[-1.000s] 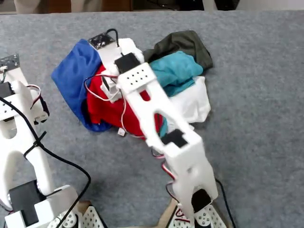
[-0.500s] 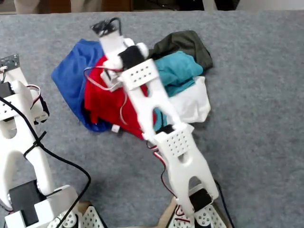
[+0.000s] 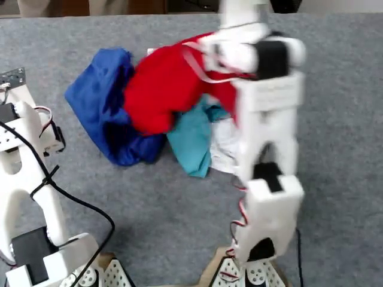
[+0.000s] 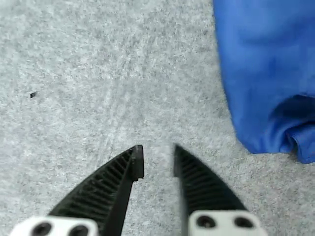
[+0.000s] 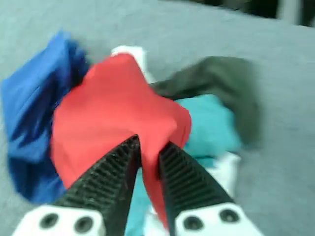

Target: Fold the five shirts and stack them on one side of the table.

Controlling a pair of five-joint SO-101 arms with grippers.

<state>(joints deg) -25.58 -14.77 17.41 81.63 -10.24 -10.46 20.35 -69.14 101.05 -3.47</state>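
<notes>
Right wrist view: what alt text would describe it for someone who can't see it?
A black gripper pinches a red shirt over a heap: blue shirt, teal shirt, dark olive shirt, white shirt, on a grey table.

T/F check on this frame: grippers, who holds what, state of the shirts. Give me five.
1. The right gripper is shut on the red shirt. True.
2. The left gripper holds the blue shirt. False: it is open and empty, over bare table beside the blue shirt.
3. The teal shirt touches the red shirt. True.
4. All the shirts are folded. False: they lie crumpled in one heap.
5. The dark shirt lies alone, apart from the heap. False: it sits against the teal shirt in the heap.
</notes>
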